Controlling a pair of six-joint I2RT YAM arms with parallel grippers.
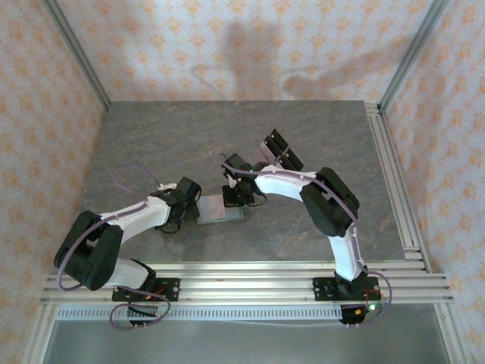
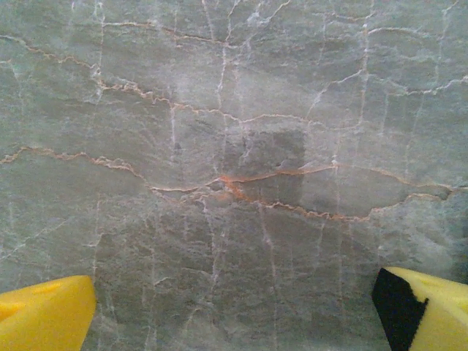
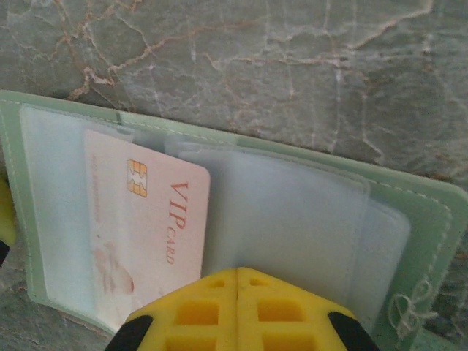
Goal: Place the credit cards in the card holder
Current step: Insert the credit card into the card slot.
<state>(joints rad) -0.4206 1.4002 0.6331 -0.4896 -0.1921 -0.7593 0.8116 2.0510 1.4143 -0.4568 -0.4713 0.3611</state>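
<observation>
On table (image 1: 151, 136), dead centre in top view: holder (image 1: 220, 212) lies open, flat.

- Left gripper (image 2: 234, 314) sits at holder's 9 o'clock, jaws spread wide, nothing in them, bare stone below.
- Right gripper (image 3: 238, 311) is over holder's 2 o'clock corner, fingers pinched fully together. Nothing between them afaict, tips beside card's edge.
- Card (image 3: 150, 219) is partway in sleeve on wrist cam's 9 o'clock side, VIP end poking out toward 3.

My read: one card only partly seated, wants longer push. More cards left? Can't tell.
</observation>
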